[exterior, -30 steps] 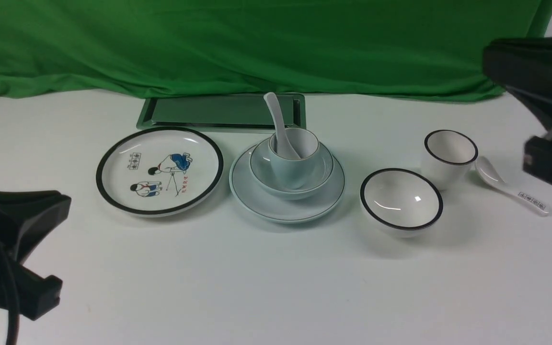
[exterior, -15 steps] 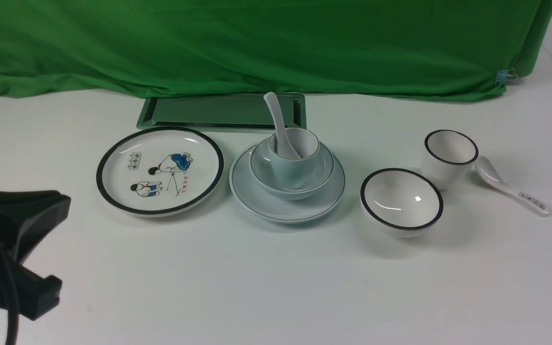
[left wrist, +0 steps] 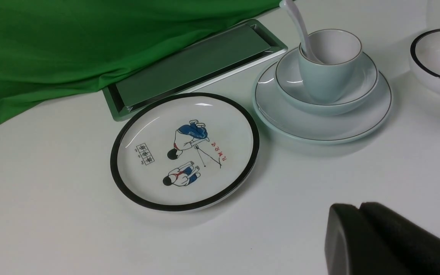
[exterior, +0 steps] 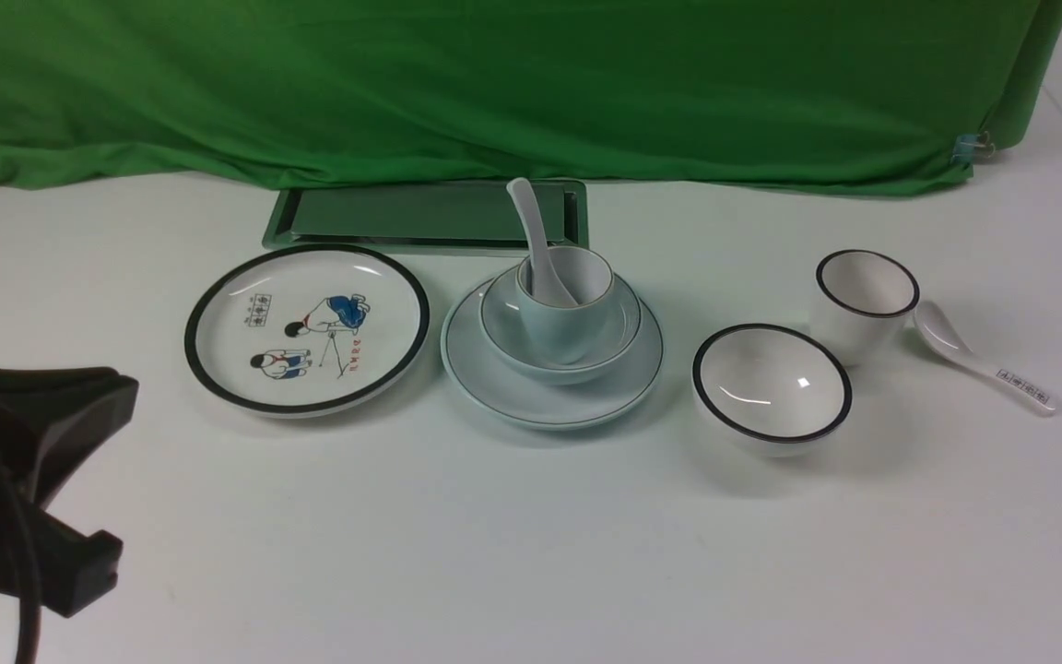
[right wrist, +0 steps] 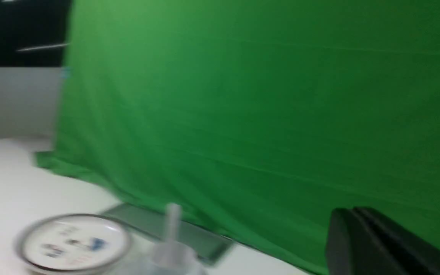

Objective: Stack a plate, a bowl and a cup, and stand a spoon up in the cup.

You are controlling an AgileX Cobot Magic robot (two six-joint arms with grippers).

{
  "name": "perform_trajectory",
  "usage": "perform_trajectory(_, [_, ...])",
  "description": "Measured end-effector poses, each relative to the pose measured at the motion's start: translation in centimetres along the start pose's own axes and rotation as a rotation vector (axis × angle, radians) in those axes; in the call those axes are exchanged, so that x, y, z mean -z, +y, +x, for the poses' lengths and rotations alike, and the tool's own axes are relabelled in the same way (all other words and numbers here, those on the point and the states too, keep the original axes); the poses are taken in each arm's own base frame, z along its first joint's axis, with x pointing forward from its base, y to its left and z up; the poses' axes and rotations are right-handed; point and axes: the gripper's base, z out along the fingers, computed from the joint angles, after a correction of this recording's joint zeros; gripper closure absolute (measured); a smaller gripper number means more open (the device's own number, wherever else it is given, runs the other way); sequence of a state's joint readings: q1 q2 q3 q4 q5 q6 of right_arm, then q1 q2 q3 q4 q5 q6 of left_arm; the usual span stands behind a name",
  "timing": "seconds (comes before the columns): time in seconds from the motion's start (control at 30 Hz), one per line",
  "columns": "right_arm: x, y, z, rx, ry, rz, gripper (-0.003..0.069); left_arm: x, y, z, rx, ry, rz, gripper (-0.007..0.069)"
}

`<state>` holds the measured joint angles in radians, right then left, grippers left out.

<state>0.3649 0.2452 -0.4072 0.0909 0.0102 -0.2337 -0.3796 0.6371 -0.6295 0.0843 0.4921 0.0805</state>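
Note:
The pale blue plate [exterior: 494, 380] sits mid-table with the shallow bowl [exterior: 505, 325] on it. The pale blue cup [exterior: 570, 327] stands in the bowl. The plain white spoon [exterior: 532, 221] stands in the cup, handle leaning back-left. The stack also shows in the left wrist view: plate [left wrist: 357, 124], bowl [left wrist: 292, 82], cup [left wrist: 321, 76], spoon [left wrist: 298, 23]. My left gripper [left wrist: 358, 207] is shut and empty, raised at the near left [exterior: 52, 433], well clear of the stack. My right gripper [right wrist: 351, 214] is shut and empty, raised before the green cloth, out of the front view.
A black-rimmed cartoon plate [exterior: 307, 327] lies left of the stack. A black-rimmed bowl [exterior: 772, 387], black-rimmed cup [exterior: 866, 300] and printed spoon [exterior: 987, 369] lie to the right. A metal tray [exterior: 425, 217] and green cloth [exterior: 494, 83] are behind.
My right arm has swung out of the front view to the right. The stack and the left arm have not moved.

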Motion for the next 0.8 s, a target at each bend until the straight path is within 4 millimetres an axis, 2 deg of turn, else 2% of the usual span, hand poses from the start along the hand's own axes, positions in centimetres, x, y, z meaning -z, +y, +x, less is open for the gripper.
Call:
perform_trajectory(0.07, [0.5,-0.1,2.6,0.014,0.053,0.101,0.0652,0.0,0.0,0.0,0.000,0.000,0.000,0.0656])
perform_trajectory(0.1, [0.8,-0.1,4.6,-0.001,0.103,0.168,0.0652,0.0,0.0,0.0,0.000,0.000,0.000,0.0656])
perform_trajectory(0.13, [0.9,-0.2,4.9,-0.011,0.113,0.192,0.0652,0.0,0.0,0.0,0.000,0.000,0.000,0.0656])
perform_trajectory(0.2, [1.3,-0.5,7.8,-0.067,0.195,0.316,0.0652,0.0,0.0,0.0,0.000,0.000,0.000,0.0656])
perform_trajectory(0.33, [2.2,-0.5,11.4,-0.140,0.301,0.444,0.0652,0.0,0.0,0.0,-0.001,0.000,0.000,0.0656])
perform_trajectory(0.43, [2.7,-0.1,12.6,-0.139,0.306,0.450,0.0652,0.0,0.0,0.0,-0.001,0.000,0.000,0.0656])
perform_trajectory(0.57, [3.1,0.3,12.7,-0.142,0.274,0.414,0.0652,0.0,0.0,0.0,-0.001,0.000,0.000,0.0656])
perform_trajectory(0.8, [3.3,0.9,13.6,-0.175,0.368,0.326,0.0652,0.0,0.0,0.0,-0.001,0.000,0.000,0.0656])
